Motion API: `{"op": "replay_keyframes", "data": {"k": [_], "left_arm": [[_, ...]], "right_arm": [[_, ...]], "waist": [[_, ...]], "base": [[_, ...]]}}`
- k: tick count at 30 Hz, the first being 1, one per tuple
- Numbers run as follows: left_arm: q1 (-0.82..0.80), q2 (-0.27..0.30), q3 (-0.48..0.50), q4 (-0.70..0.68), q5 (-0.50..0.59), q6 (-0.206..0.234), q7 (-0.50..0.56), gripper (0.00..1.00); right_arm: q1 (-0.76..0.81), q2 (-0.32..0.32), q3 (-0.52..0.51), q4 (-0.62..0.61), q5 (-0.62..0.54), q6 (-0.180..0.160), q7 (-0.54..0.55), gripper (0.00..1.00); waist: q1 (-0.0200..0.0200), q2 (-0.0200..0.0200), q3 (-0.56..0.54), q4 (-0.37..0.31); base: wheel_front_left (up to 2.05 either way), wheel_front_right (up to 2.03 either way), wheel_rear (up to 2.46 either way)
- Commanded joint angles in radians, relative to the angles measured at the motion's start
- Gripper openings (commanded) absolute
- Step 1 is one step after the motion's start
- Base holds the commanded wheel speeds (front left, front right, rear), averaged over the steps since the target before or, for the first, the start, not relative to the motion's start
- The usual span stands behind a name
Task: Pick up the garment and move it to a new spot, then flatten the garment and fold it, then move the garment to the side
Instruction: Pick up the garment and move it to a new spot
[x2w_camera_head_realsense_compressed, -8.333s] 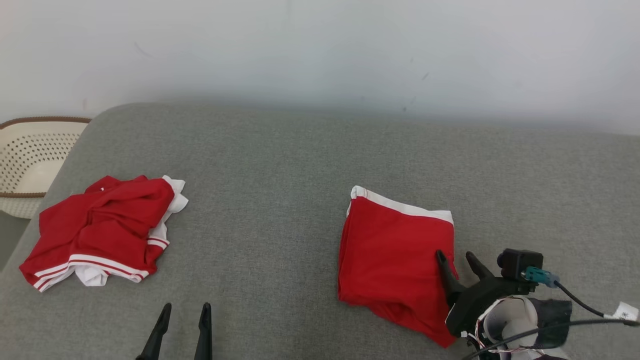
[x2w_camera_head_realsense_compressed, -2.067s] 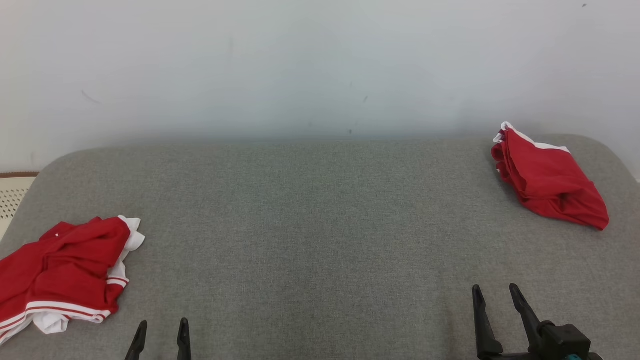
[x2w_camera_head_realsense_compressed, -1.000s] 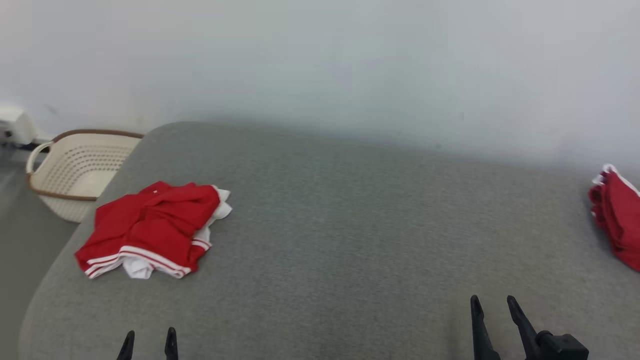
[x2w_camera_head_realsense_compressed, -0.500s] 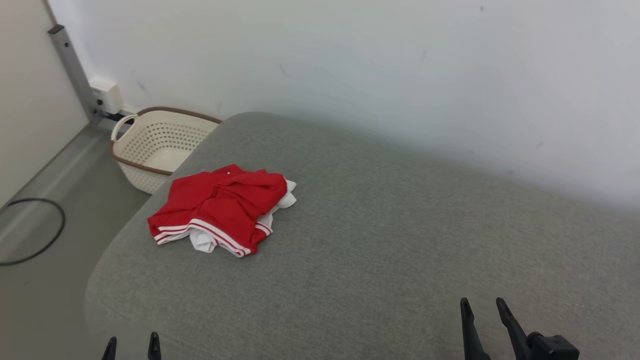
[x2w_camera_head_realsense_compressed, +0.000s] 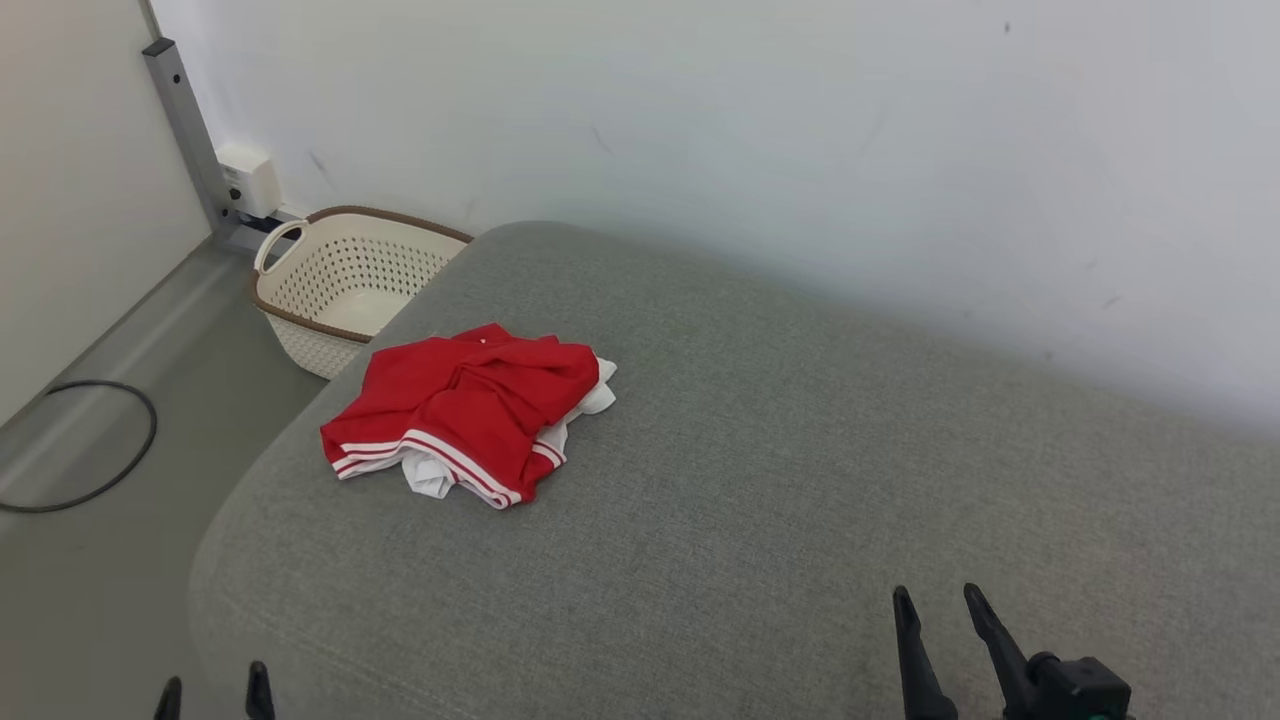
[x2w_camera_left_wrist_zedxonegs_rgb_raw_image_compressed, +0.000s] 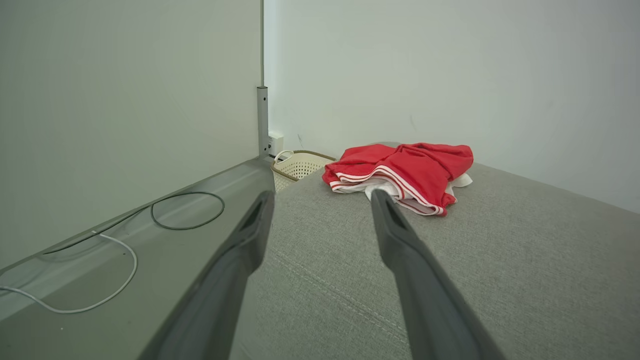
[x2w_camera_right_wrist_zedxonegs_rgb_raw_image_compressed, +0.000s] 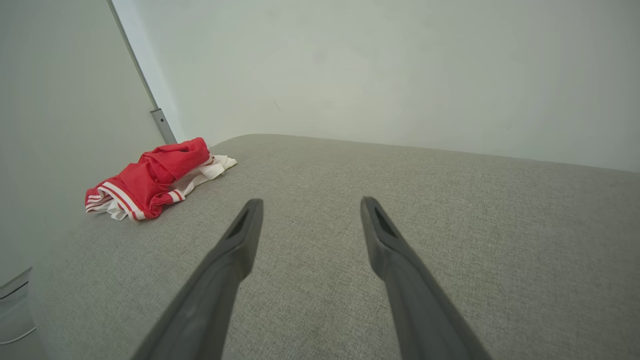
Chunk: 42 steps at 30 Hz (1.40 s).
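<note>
A cream perforated plastic basket with a brown rim (x2w_camera_head_realsense_compressed: 372, 268) stands well ahead of the left tool (x2w_camera_head_realsense_compressed: 214, 680), beside the far corner of the grey fabric surface (x2w_camera_head_realsense_compressed: 800, 500). A thin black cable (x2w_camera_head_realsense_compressed: 154, 432) loops on the floor ahead and left of that tool.

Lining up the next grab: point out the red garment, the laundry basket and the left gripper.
red garment (x2w_camera_head_realsense_compressed: 470, 400): head view, on its crumpled red top layer.
laundry basket (x2w_camera_head_realsense_compressed: 372, 268): head view, on its perforated inner wall.
left gripper (x2w_camera_left_wrist_zedxonegs_rgb_raw_image_compressed: 322, 195): left wrist view, midway between its open fingertips.
</note>
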Motion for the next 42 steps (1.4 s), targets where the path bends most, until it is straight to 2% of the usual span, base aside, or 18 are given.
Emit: {"op": "replay_keyframes", "data": {"k": [1,10,19,25,35,42], "left_arm": [[-0.005,0.006,0.008,-0.005,-0.016,0.0,-0.003,1.0],[-0.197,0.085,0.043,0.037,-0.064,-0.047,0.026,1.0],[-0.459,0.208,0.104,0.186,-0.151,-0.108,0.098,1.0],[-0.593,0.292,0.11,0.283,-0.17,-0.141,0.159,1.0],[-0.747,0.382,0.07,0.45,-0.179,-0.177,0.227,1.0],[-0.82,0.408,-0.003,0.586,-0.193,-0.2,0.282,1.0]], "right_arm": [[-0.012,0.002,0.006,-0.001,0.004,0.0,-0.001,1.0],[-0.114,0.001,0.109,-0.009,0.015,0.0,-0.001,1.0],[-0.258,0.001,0.228,-0.022,0.036,0.0,-0.001,1.0],[-0.303,0.001,0.257,-0.033,0.056,0.0,-0.001,1.0],[-0.338,0.001,0.258,-0.048,0.057,0.0,-0.001,1.0],[-0.35,0.002,0.257,-0.051,0.05,0.0,-0.001,1.0]], "waist": [[0.0,0.0,0.012,-0.018],[0.0,0.0,0.112,-0.139],[0.0,0.0,0.247,-0.304],[0.0,0.0,0.313,-0.386],[0.0,0.0,0.377,-0.456],[0.0,0.0,0.405,-0.475]], "base": [[0.0,0.0,0.0],[0.0,0.0,0.0],[0.0,0.0,0.0],[0.0,0.0,0.0],[0.0,0.0,0.0],[0.0,0.0,0.0]]}}
